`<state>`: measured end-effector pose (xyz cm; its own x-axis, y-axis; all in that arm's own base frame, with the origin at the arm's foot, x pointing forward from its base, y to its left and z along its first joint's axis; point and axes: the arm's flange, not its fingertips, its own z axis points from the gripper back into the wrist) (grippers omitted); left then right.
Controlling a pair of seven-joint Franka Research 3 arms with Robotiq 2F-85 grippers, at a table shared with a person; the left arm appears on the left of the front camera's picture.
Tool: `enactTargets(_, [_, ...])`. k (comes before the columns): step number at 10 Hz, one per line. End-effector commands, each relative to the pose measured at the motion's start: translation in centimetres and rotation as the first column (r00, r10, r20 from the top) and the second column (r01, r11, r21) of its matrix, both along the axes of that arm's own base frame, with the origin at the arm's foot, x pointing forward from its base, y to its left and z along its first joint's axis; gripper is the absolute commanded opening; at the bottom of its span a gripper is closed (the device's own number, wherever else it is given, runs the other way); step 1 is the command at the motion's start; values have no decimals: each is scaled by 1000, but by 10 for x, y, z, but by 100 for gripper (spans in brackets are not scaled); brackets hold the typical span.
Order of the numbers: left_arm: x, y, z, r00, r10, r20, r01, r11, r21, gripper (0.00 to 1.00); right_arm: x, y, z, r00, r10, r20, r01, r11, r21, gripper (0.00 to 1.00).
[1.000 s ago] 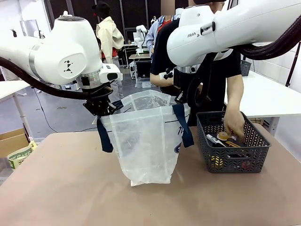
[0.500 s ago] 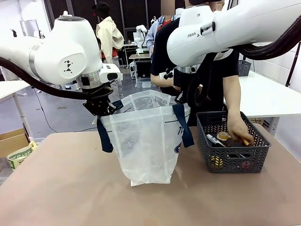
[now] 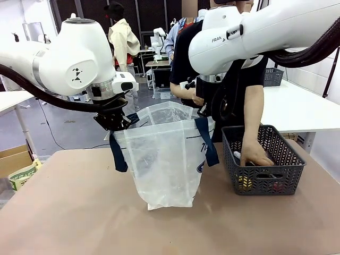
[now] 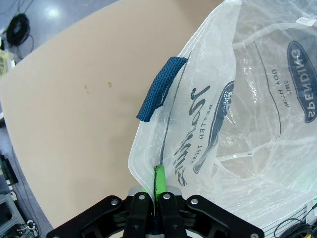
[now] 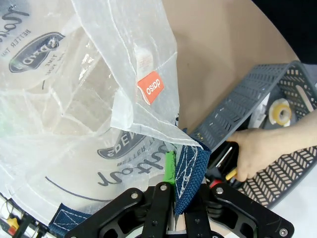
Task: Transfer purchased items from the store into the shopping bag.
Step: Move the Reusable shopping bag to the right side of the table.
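My left gripper (image 3: 113, 123) pinches rim of shopping bag (image 3: 164, 159), right gripper (image 3: 204, 110) pinches its navy handle; mouth open upward between them. Purchased items (image 5: 281, 113) in basket (image 3: 264, 178) at my right, person's hand (image 3: 256, 156) nearest.

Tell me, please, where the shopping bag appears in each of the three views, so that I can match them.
Front view: shopping bag at the centre, held up between the arms.
Left wrist view: shopping bag across the right half, its edge pinched in the left gripper.
Right wrist view: shopping bag over the left and centre, its navy handle in the right gripper.
Shared landmark: the tan table under it.
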<state>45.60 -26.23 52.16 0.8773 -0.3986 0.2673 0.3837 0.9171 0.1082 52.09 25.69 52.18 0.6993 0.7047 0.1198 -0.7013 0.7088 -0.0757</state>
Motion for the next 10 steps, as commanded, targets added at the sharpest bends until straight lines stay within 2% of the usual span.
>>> enactTargets(1, [1, 0, 1, 1000, 1, 16, -1, 1000, 17, 0, 0, 0, 0, 1000, 0, 0, 0, 1000, 0, 0])
enactTargets(5, [10, 9, 2, 1000, -8, 21, 7, 999, 52, 0, -6, -4, 1, 1000, 6, 7, -5, 999, -47, 0])
enactTargets(10, [18, 16, -4, 1000, -3, 16, 2, 999, 39, 0, -5, -21, -1, 999, -38, 12, 38, 999, 6, 0])
